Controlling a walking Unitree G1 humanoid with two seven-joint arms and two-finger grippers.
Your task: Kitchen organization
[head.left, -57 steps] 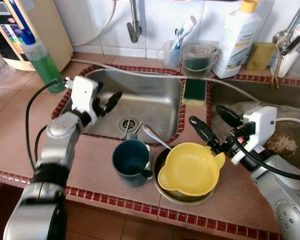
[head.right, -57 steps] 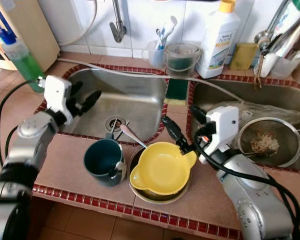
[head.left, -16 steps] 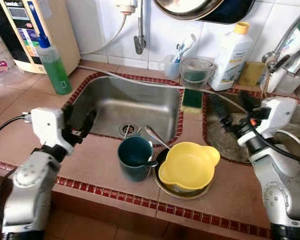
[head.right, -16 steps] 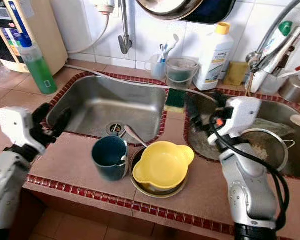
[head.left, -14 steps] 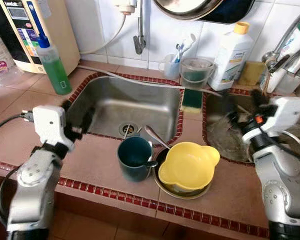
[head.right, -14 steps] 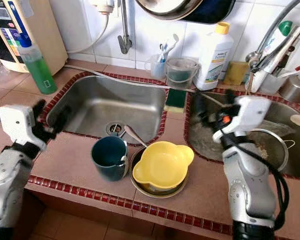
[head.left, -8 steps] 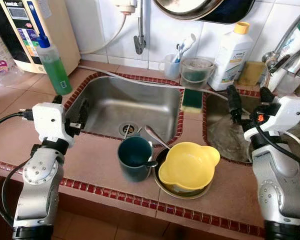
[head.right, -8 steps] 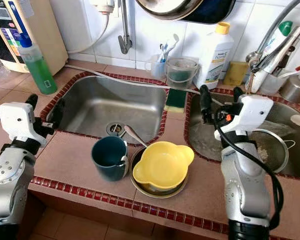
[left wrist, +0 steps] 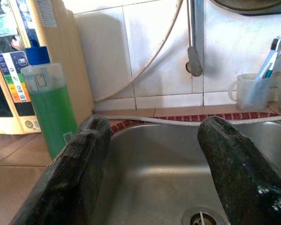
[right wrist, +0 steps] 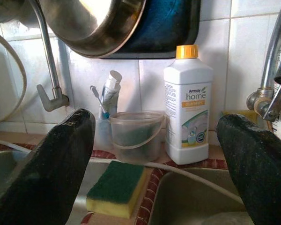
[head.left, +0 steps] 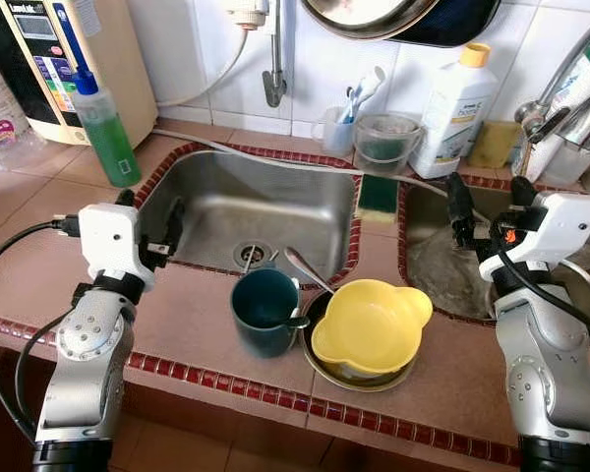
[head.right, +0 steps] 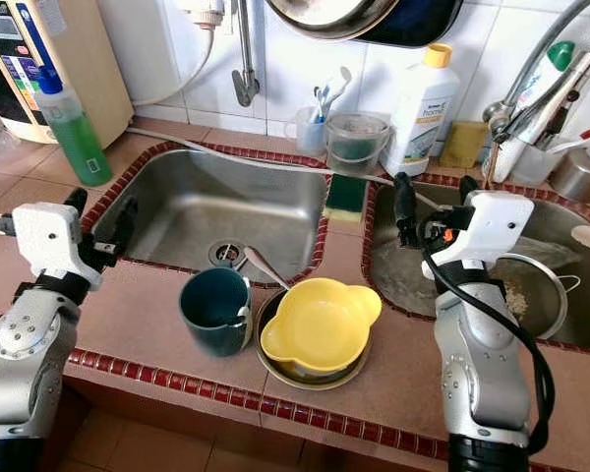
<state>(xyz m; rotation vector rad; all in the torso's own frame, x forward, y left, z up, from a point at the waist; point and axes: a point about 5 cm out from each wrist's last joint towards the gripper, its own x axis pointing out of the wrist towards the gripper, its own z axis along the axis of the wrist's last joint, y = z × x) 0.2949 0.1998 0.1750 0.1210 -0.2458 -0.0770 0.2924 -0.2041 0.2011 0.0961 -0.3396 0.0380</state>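
A teal mug point(head.left: 264, 311) with a spoon in it stands on the tiled counter in front of the left sink point(head.left: 256, 202). Beside it a yellow bowl point(head.left: 371, 329) rests inside a metal bowl point(head.left: 359, 378); a second spoon point(head.left: 305, 267) leans on that bowl's rim. My left gripper point(head.left: 149, 211) hovers open and empty over the left sink's near left corner. Open and empty too, my right gripper point(head.left: 489, 202) hangs over the right sink point(head.left: 435, 275), its fingers pointing up at the back wall.
A green soap bottle point(head.left: 106, 128) stands at the back left. A sponge point(head.left: 379, 193) lies between the sinks. Behind it are a toothbrush cup point(head.left: 340, 128), a small bucket point(head.left: 386, 138) and a white detergent bottle point(head.left: 457, 98). A strainer point(head.right: 526, 295) sits in the right sink.
Over the last seconds both arms drew back from the bowl and the sink, and the camera rose. In the last half second my left gripper edged slightly right; the right one moved a little.
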